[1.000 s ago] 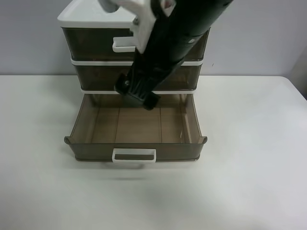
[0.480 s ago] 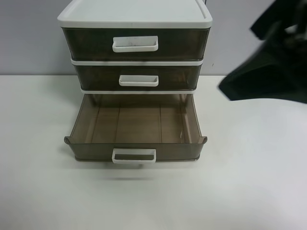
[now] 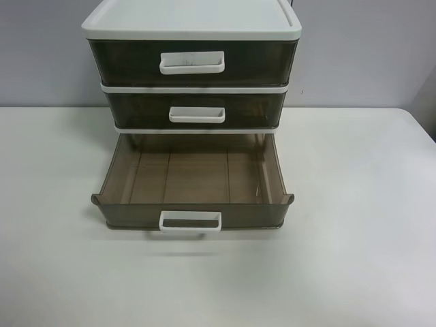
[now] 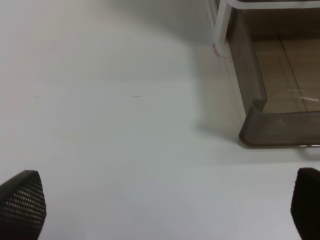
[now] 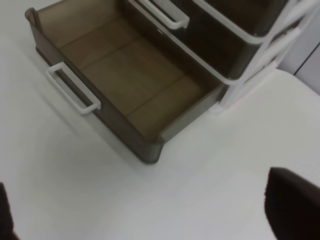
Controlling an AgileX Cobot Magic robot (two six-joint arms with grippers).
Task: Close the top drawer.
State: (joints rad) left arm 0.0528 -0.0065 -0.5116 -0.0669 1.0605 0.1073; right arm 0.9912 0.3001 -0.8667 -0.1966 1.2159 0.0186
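Arm gone from exterior high view, top drawer [image 3: 193, 62] shut, bottom drawer [image 3: 193, 204] open

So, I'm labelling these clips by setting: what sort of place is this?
Probably a lab or test bench: a bare white table, a plain grey wall, and only a small three-drawer plastic organiser set out.

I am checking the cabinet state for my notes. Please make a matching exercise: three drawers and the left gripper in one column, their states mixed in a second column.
Things:
1. top drawer
2. middle drawer
3. bottom drawer
4. left gripper

States:
A. pulled out, nothing inside
B. shut, widest handle
C. open, over the bare table
D. shut, narrower handle

Pairs: 1-B, 2-D, 3-A, 4-C
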